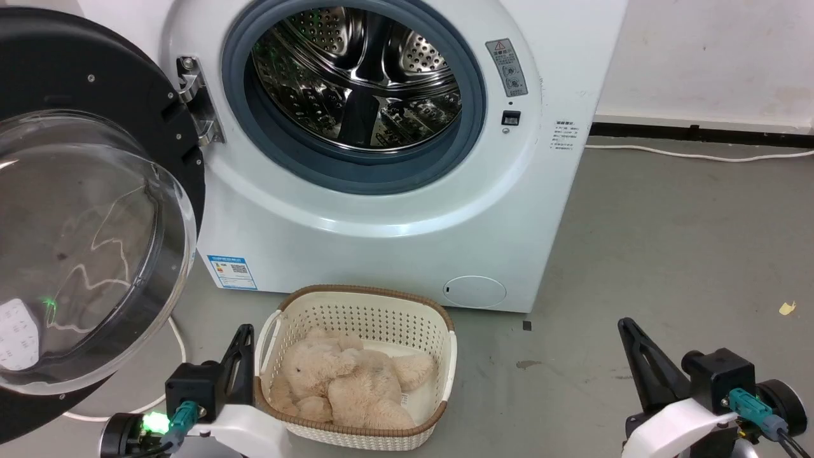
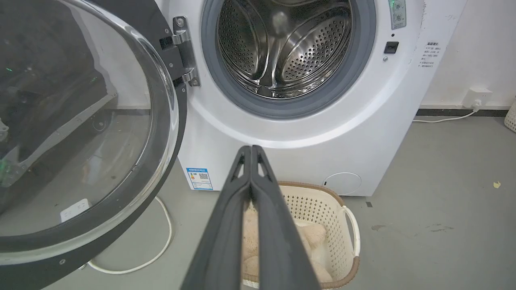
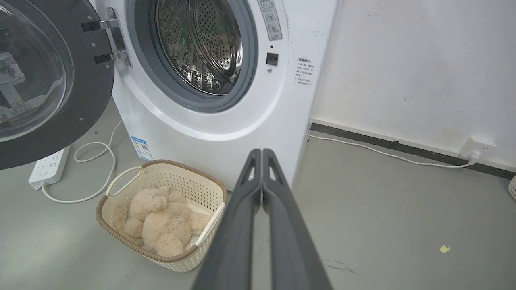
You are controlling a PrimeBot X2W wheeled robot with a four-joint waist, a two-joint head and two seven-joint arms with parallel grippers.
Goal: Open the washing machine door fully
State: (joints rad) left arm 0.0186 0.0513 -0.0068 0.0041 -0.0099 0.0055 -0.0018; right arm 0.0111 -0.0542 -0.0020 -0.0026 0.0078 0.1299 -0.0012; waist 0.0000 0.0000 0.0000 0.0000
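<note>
The white washing machine [image 1: 394, 210] fills the upper middle of the head view, its steel drum [image 1: 356, 76] exposed inside the grey gasket. The washing machine door [image 1: 82, 242], black-rimmed with a bulging glass bowl, stands swung wide to the left on its silver hinge [image 1: 197, 102]. The door [image 2: 76, 121] and the door [image 3: 44, 76] also sit at the left of both wrist views. My left gripper [image 1: 245, 331] is shut at the lower left, just below the door's rim, holding nothing. My right gripper [image 1: 626, 324] is shut at the lower right, away from the machine. Fingers [image 2: 252, 151] and fingers [image 3: 262, 153] press together.
A cream basket [image 1: 362, 305] with a beige plush toy [image 1: 350, 381] sits on the grey floor before the washer, beside my left gripper. A white power strip [image 3: 48, 167] and cable [image 3: 96, 161] lie under the door. A wall socket [image 3: 477, 147] is at the right.
</note>
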